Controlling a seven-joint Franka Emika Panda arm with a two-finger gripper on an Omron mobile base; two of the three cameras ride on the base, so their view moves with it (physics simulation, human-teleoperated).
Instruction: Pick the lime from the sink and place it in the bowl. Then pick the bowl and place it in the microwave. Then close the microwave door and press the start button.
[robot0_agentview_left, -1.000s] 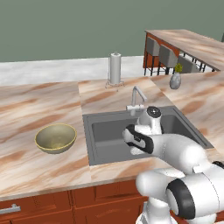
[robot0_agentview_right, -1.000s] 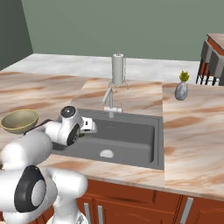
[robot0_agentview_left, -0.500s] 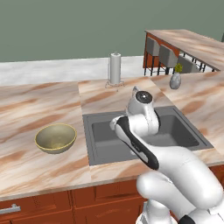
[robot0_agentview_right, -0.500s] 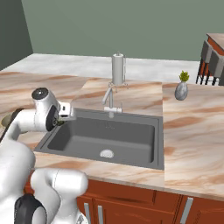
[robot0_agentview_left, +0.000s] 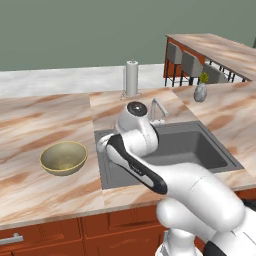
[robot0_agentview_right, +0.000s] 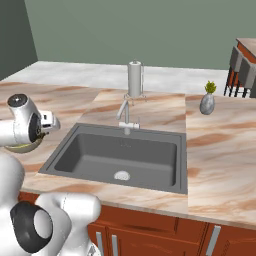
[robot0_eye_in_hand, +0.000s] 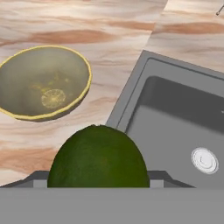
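Note:
The dark green lime (robot0_eye_in_hand: 98, 157) sits between my fingertips, and my gripper (robot0_eye_in_hand: 98, 177) is shut on it. It hangs over the counter at the left rim of the grey sink (robot0_eye_in_hand: 175, 118), just short of the bowl. The olive-tan bowl (robot0_eye_in_hand: 43, 83) with its pale yellow rim lies up and to the left, with nothing in it. From the left base the bowl (robot0_agentview_left: 63, 157) stands on the counter left of the sink (robot0_agentview_left: 190, 147), my wrist between them. From the right base my gripper (robot0_agentview_right: 50, 122) hovers by the bowl (robot0_agentview_right: 22, 147), left of the sink (robot0_agentview_right: 100, 150). The microwave is out of view.
A silver faucet (robot0_agentview_left: 157, 107) and a paper towel holder (robot0_agentview_left: 131, 77) stand behind the sink. A small vase with a plant (robot0_agentview_left: 201, 90) sits on the counter to the right. Chairs (robot0_agentview_left: 185, 60) line a bar counter at the far right. The white drain (robot0_eye_in_hand: 203, 159) marks the sink floor.
My arm has risen out of the sink and swung left with the lime, from over the basin to the counter beside the bowl.

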